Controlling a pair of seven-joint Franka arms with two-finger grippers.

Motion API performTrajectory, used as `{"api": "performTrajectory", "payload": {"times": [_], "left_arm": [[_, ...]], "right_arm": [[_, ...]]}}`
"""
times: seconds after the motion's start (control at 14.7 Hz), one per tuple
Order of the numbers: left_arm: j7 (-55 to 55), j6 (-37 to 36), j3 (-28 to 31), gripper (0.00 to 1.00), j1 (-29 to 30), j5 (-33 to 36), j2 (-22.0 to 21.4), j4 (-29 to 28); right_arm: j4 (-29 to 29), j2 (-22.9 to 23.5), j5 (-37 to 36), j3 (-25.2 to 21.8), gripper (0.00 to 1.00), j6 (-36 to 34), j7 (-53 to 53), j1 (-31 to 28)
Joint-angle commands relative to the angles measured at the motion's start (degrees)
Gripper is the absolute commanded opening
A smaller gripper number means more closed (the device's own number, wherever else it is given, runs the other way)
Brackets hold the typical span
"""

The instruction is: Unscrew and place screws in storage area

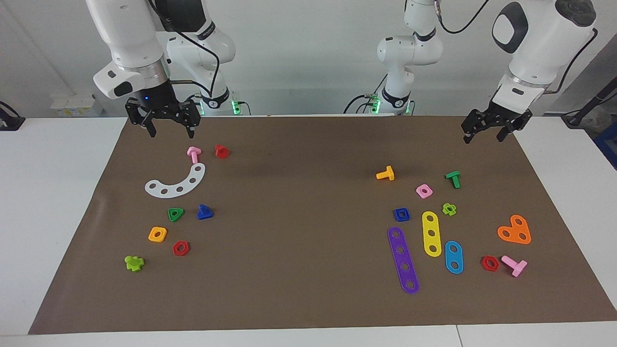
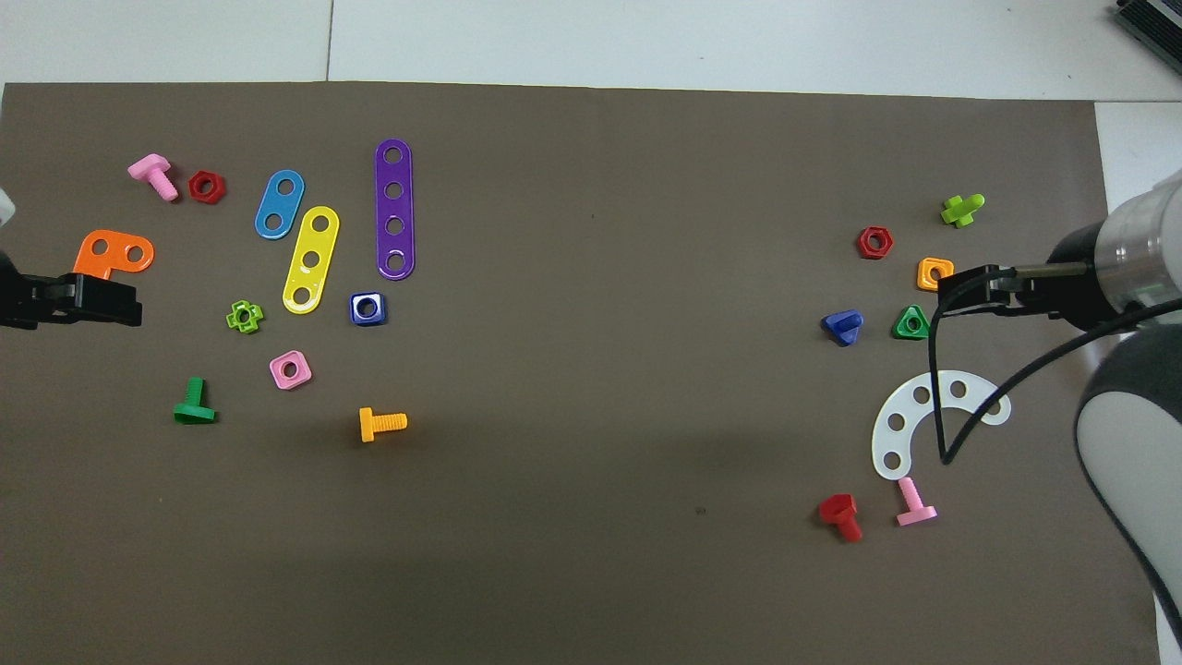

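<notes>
The facing view shows both grippers raised with fingers spread and empty: the right gripper (image 1: 169, 127) over the mat's edge near the pink bolt (image 1: 194, 153), the left gripper (image 1: 487, 134) waiting above the opposite end. In the storage area (image 1: 144, 212), 1 blue screw (image 1: 205, 212) stands beside 1 green triangular nut (image 1: 175, 214), just farther from the robots than 1 white curved strip (image 1: 176, 183).

We are seeing the blue screw (image 1: 205, 212) standing on its head in the storage area (image 1: 144, 212), toward the right arm's table end.
</notes>
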Motion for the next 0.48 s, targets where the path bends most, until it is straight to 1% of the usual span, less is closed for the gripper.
{"api": "performTrajectory", "payload": {"times": [0.0, 0.41], "left_arm": [[-0.88, 1.23, 0.04, 1.00, -0.33, 1.60, -1.45, -1.47], [-0.79, 1.94, 0.04, 1.00, -0.24, 1.60, -1.36, -1.47]], "right_arm": [[-0.71, -0.56, 0.64, 0.45, 0.99, -0.56, -1.15, -0.96], [-1.58, -0.91, 0.91, 0.45, 0.99, -0.29, -1.68, -0.96]]}}
